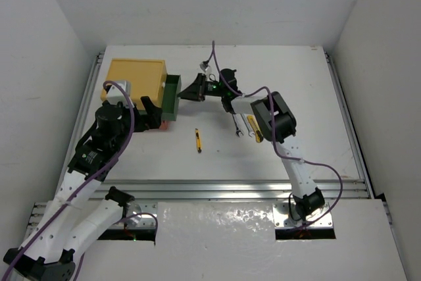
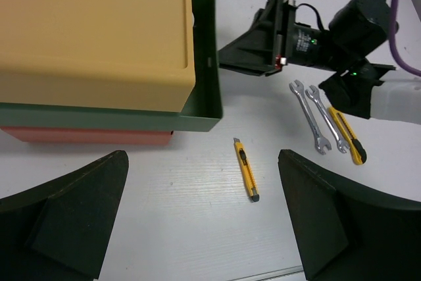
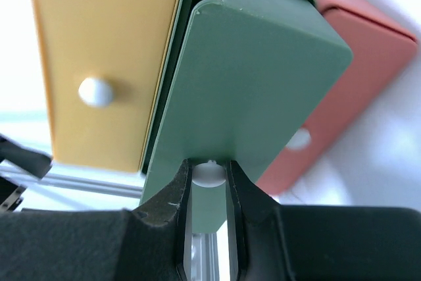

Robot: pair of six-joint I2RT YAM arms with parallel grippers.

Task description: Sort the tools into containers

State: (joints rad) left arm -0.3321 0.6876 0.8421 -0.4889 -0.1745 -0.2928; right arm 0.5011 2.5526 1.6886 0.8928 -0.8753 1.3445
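Observation:
Three stacked drawer boxes stand at the far left: yellow (image 1: pixel 136 78) on top, dark green (image 1: pixel 172 97) in the middle and slid out to the right, red-orange (image 2: pixel 85 136) at the bottom. My right gripper (image 1: pixel 191 90) is shut on the green drawer's white knob (image 3: pixel 209 173). My left gripper (image 2: pixel 200 159) is open and empty, just right of the stack's near corner. A yellow-and-black utility knife (image 2: pixel 245 169) lies on the table between its fingers' line of sight. Two silver wrenches (image 2: pixel 309 116) and a second yellow-and-black tool (image 2: pixel 348 135) lie to the right.
The yellow drawer's knob (image 3: pixel 95 91) and the red drawer's knob (image 3: pixel 299 138) flank the green drawer front (image 3: pixel 256 77). The right arm (image 1: pixel 273 116) stretches over the wrenches. A metal rail (image 1: pixel 230 189) runs along the table's near edge.

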